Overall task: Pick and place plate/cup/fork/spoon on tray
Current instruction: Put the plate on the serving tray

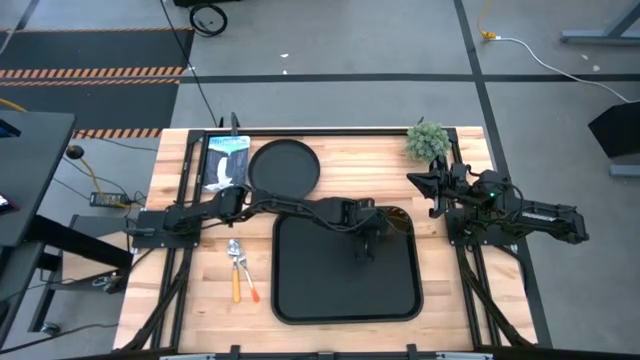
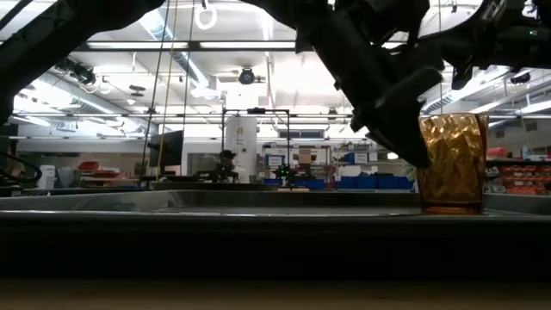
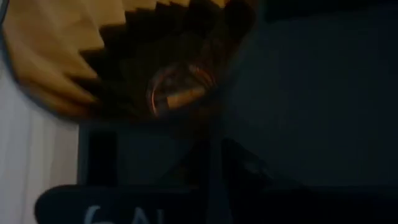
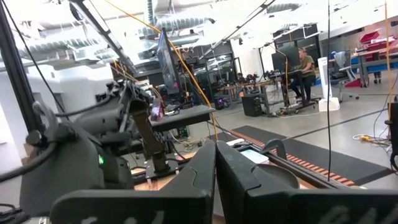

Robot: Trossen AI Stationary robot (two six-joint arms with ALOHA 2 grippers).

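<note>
The tray (image 2: 258, 200) (rim foremost) bears the cup (image 2: 452, 162), just beside the left gripper (image 1: 368, 247), its fingers' spread indiscernible; withdrawal is judged next.

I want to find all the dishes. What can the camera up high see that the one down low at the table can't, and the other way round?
Only the high view shows the round black plate and the orange-handled spoon and fork on the wood. Only the low view shows the ribbed pattern of the amber cup and the room behind. Both show the cup standing on the black rectangular tray beside the left gripper.
</note>
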